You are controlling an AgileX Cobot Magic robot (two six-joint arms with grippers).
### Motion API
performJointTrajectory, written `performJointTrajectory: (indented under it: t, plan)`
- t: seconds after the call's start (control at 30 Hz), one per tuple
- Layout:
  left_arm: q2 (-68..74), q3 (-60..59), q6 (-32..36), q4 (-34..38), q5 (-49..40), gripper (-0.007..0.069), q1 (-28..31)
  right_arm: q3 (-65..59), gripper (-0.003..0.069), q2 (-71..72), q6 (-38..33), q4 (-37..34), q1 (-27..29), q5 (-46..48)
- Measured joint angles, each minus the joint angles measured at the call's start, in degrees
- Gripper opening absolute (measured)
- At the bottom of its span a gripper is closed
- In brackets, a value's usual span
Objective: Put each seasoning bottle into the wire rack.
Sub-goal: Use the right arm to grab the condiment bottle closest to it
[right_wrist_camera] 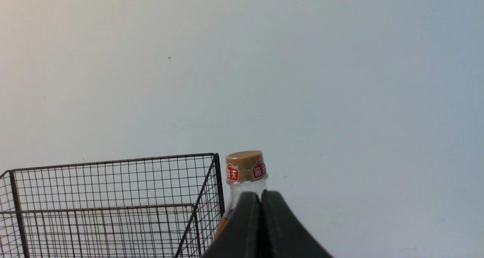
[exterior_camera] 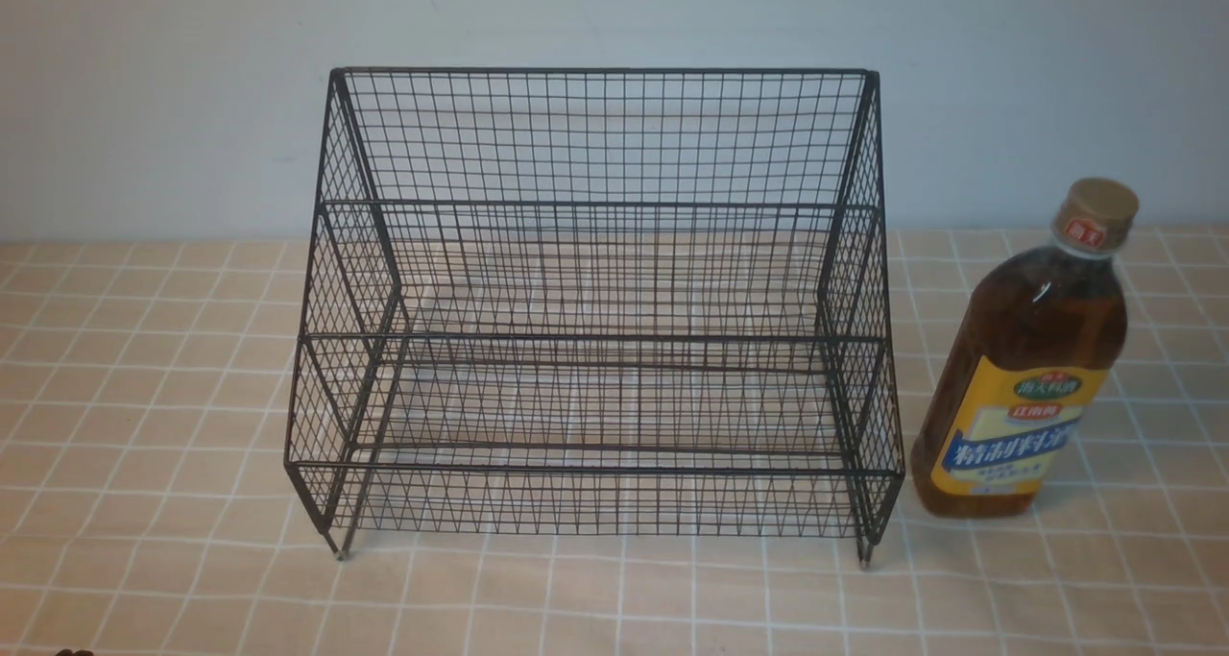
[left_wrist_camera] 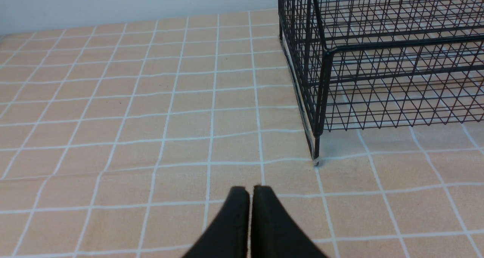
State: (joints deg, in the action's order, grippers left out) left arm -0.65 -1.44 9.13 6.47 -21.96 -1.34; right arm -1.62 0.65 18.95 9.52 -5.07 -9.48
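Presently the right hand (right_wrist_camera: 260, 194), pressed together and empty, could topple the upright seasoning bottle (exterior_camera: 1032, 349) unless it spreads first

- We see the left end effector (left_wrist_camera: 250, 192) in its wrist view as two matte black fingers (left_wrist_camera: 234, 227), each broad at the base and tapering to a blunt, rounded tip.
- Their inner edges run straight and meet along a thin pale seam, while the outer edges flare away in a gentle curve.
- We find the right end effector (right_wrist_camera: 260, 195) built alike, with a pair of dark charcoal fingers (right_wrist_camera: 242, 231) that are smooth-faced and have softly rounded tips.
- Its seam shows as a fine dark line, and a dull sheen lies along both inner edges.
- At the lower left edge of the front view we see a small dark speck (exterior_camera: 74, 652). It may belong to the left arm, but too little of it shows to tell.
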Motion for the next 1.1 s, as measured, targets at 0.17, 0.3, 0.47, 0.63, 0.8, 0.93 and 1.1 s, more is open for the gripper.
performJointTrajectory:
  t: [0.17, 0.3, 0.47, 0.63, 0.8, 0.93, 1.1]
  plan:
    - [0.0, 0.0, 0.0, 0.0, 0.0, -0.0007, 0.0, 0.0, -0.0015, 0.0, 0.0, 0.65, 0.18, -4.34]
    - [0.0, 0.0, 0.0, 0.0, 0.0, -0.0007, 0.0, 0.98, 0.0022, -1.36, 0.1, 0.47, 0.18, -2.91]
    - [0.0, 0.0, 0.0, 0.0, 0.0, -0.0007, 0.0, 6.31, 0.0148, -11.05, 0.16, 0.47, 0.18, -1.84]
    - [0.0, 0.0, 0.0, 0.0, 0.0, -0.0007, 0.0, 12.93, 0.0339, -26.02, 1.02, 0.53, 0.18, -4.49]
    - [0.0, 0.0, 0.0, 0.0, 0.0, -0.0007, 0.0, 18.88, 0.0469, -40.13, 1.22, 2.32, 0.18, -7.73]
    - [0.0, 0.0, 0.0, 0.0, 0.0, -0.0007, 0.0, 23.11, 0.0508, -50.53, 1.47, 7.9, 0.18, -12.19]
    - [0.0, 0.0, 0.0, 0.0, 0.0, -0.0007, 0.0, 26.14, 0.0514, -60.63, 1.69, 9.47, 0.18, -16.12]
